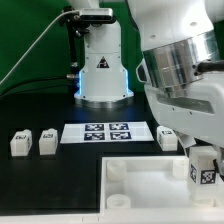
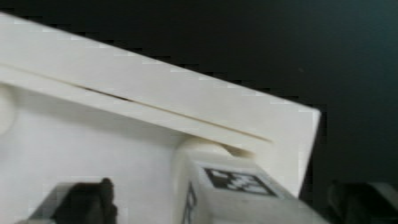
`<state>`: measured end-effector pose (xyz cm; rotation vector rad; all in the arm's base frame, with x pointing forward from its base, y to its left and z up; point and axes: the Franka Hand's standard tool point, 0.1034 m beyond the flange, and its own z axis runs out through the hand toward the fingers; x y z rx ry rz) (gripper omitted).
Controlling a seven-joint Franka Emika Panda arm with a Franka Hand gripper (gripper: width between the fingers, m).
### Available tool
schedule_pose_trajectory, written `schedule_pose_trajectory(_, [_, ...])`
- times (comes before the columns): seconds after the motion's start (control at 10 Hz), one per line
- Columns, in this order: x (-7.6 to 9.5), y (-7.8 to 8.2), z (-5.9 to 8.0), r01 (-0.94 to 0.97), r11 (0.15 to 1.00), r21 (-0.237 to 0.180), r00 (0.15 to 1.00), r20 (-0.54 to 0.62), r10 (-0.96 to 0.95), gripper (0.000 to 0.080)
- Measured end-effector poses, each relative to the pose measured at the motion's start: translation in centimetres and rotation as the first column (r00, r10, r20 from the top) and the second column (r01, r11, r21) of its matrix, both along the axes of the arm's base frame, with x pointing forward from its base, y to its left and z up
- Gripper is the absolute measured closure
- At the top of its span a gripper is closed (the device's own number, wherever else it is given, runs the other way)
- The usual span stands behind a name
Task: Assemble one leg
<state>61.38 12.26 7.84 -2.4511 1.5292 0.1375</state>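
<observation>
A leg (image 1: 203, 170), a small white post with a black-and-white tag, stands upright at the near right corner of the large white panel (image 1: 140, 190) on the exterior view's right. My gripper (image 1: 203, 156) is right above it. In the wrist view the leg (image 2: 231, 185) is between my fingers (image 2: 80, 200). It sits near one finger, and a wide gap of panel (image 2: 125, 90) shows beside the other. The gripper (image 2: 222, 208) is open. Whether the leg's foot sits in a socket is hidden.
Two more legs (image 1: 18, 143) (image 1: 46, 142) lie at the exterior view's left and another one (image 1: 168, 138) behind the panel. The marker board (image 1: 108, 132) lies between them. The robot base (image 1: 103, 70) stands at the back.
</observation>
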Motion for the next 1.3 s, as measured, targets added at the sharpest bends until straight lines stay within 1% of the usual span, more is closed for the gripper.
schedule_pose_trajectory(0.1, [0.3, 0.1, 0.2, -0.16, 0.987, -0.03, 0.987, 0.022, 0.161, 0.0165])
schedule_pose_trajectory(0.2, [0.3, -0.1, 0.1, -0.205, 0.978, -0.036, 0.978, 0.041, 0.207, 0.0154])
schedule_pose_trajectory(0.3, [0.3, -0.2, 0.0, -0.307, 0.951, -0.047, 0.949, 0.064, 0.31, 0.0154])
schedule_pose_trajectory(0.5, [0.4, -0.3, 0.0, -0.502, 0.861, -0.083, 0.855, 0.106, 0.508, 0.015])
schedule_pose_trajectory(0.6, [0.6, -0.5, 0.3, -0.636, 0.76, -0.133, 0.754, 0.104, 0.649, 0.015])
schedule_pose_trajectory(0.7, [0.9, -0.7, 0.4, -0.747, 0.64, -0.183, 0.632, 0.105, 0.768, 0.015])
schedule_pose_trajectory(0.8, [0.9, -0.7, 0.4, -0.811, 0.547, -0.21, 0.539, 0.098, 0.837, 0.015])
schedule_pose_trajectory(0.9, [0.9, -0.8, 0.2, -0.868, 0.438, -0.235, 0.427, 0.097, 0.899, 0.015])
schedule_pose_trajectory(1.0, [0.9, -1.1, 0.1, -0.875, 0.42, -0.242, 0.408, 0.101, 0.907, 0.015])
schedule_pose_trajectory(1.1, [0.9, -0.9, 0.1, -0.856, 0.461, -0.235, 0.45, 0.102, 0.887, 0.0164])
schedule_pose_trajectory(1.2, [0.9, -0.9, 0.1, -0.852, 0.468, -0.233, 0.457, 0.102, 0.883, 0.0164])
schedule_pose_trajectory(1.3, [0.9, -0.9, 0.1, -0.823, 0.523, -0.223, 0.514, 0.102, 0.852, 0.0339])
